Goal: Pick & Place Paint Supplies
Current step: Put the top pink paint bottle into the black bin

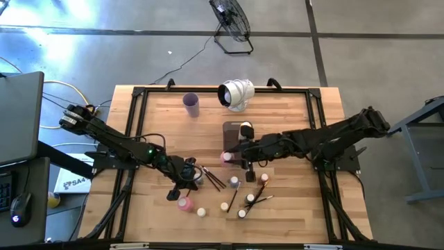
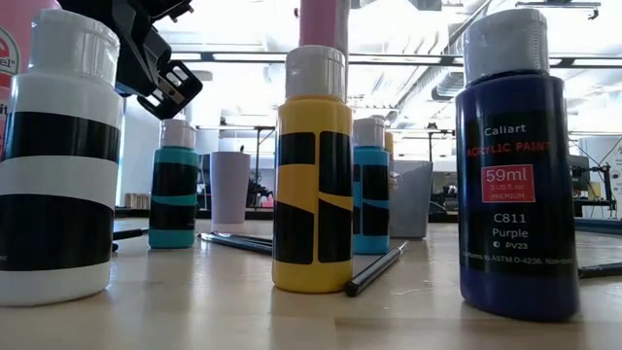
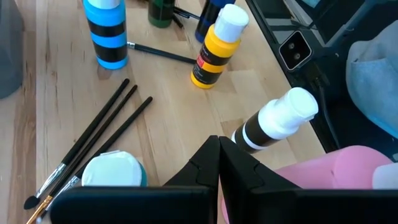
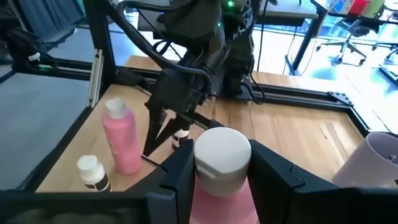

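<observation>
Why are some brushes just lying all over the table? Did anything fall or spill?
No spill shows. The paintbrushes lie loose among upright bottles. The right tool is closed around a pink bottle. The odd thing is the white helmet-like object at the table's back.

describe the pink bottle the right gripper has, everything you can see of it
The pink bottle is a small paint bottle, plastic by its look, with a rounded white flip cap. It stands upright between the right gripper's two dark fingers, which are closed on it at the cap. In the high view it is near the table's middle, beside the grey tray.
</observation>
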{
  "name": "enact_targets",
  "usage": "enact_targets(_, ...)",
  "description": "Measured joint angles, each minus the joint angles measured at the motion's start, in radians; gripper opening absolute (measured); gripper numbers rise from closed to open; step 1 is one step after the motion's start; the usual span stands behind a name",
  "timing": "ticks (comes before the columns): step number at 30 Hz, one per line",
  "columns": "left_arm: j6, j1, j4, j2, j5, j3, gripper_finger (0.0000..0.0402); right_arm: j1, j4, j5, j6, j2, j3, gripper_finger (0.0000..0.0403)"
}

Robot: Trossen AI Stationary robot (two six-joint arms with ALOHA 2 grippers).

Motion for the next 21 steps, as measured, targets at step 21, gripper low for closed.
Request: enact_targets(21, -0.001, 0.000, 0.000, 0.000, -0.002, 0.000, 0.0006, -0.103, -0.118, -0.011, -0.034, 0.001, 0.000, 0.0112)
